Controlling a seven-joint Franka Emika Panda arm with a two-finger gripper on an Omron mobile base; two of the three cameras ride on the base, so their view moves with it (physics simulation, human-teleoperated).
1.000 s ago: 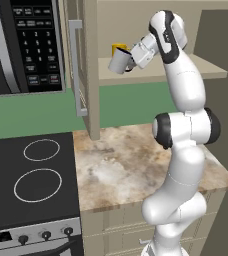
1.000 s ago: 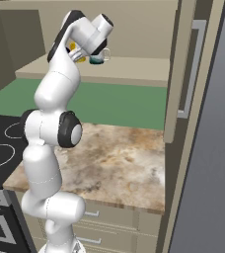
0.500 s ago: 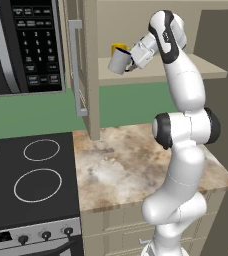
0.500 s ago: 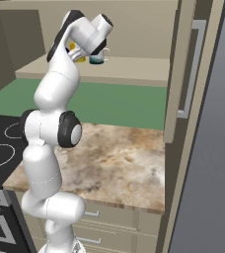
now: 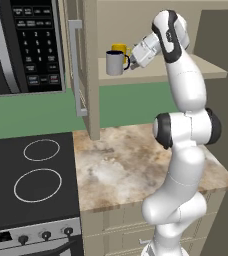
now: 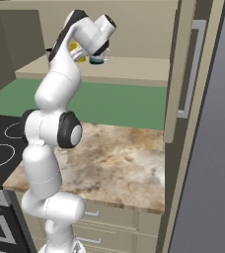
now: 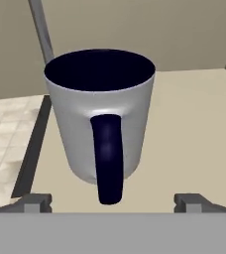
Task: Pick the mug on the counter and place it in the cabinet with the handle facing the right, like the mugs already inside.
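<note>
mug upright on cabinet shelf, handle facing gripper | jaws open, backed off since a second ago | placement looks done, retreat remains

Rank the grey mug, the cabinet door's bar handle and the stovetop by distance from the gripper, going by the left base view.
1. Grey mug, on the cabinet shelf just left of the gripper.
2. Bar handle, farther left on the open door.
3. Stovetop, far below, left.
</note>
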